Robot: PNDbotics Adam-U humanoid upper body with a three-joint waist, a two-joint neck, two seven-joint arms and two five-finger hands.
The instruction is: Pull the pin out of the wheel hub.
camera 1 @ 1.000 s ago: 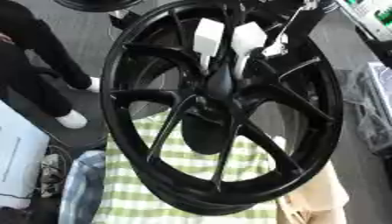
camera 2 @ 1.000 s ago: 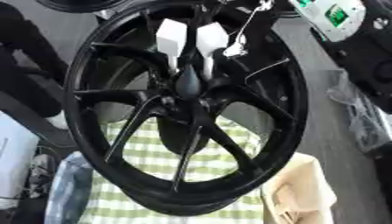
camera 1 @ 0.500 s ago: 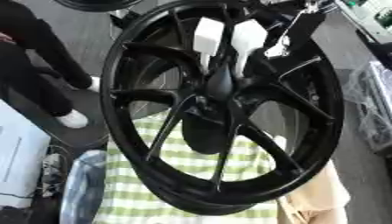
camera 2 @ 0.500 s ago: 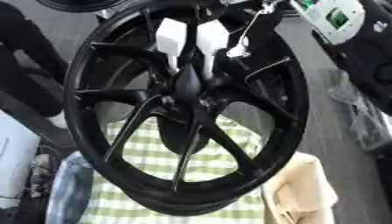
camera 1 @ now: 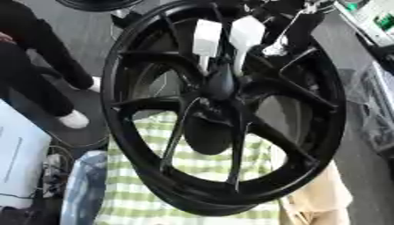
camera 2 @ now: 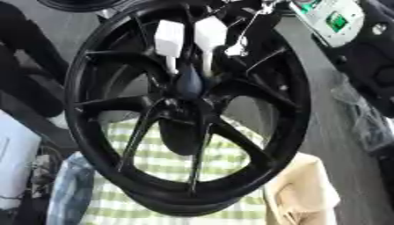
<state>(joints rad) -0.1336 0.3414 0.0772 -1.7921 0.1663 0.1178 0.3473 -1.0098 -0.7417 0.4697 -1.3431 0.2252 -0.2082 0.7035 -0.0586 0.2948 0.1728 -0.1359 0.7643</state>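
Observation:
A big black spoked wheel (camera 1: 123, 101) stands tilted over a green checked cloth (camera 1: 192, 176). Its dark hub (camera 1: 219, 85) sits at the centre where the spokes meet. Two white block-shaped pieces (camera 1: 206, 37) (camera 1: 248, 33) stand just above the hub, each on a thin stem running down toward it; I cannot tell which is the pin. My right hand (camera 1: 296, 26) comes in from the upper right as a black shape with a silvery tip (camera 1: 273, 49), just right of the white pieces. Whether it touches them is unclear. My left hand does not show.
A person's dark legs (camera 1: 38, 66) and white shoe (camera 1: 73, 118) stand at the left. A white box (camera 1: 15, 167) lies lower left, a beige object (camera 2: 304, 189) lower right, and a white-and-green device (camera 2: 331, 19) upper right.
The silvery tip of my right hand has shifted slightly beside the white pieces. The wheel has turned a little counterclockwise, and the white pieces have stayed about where they were.

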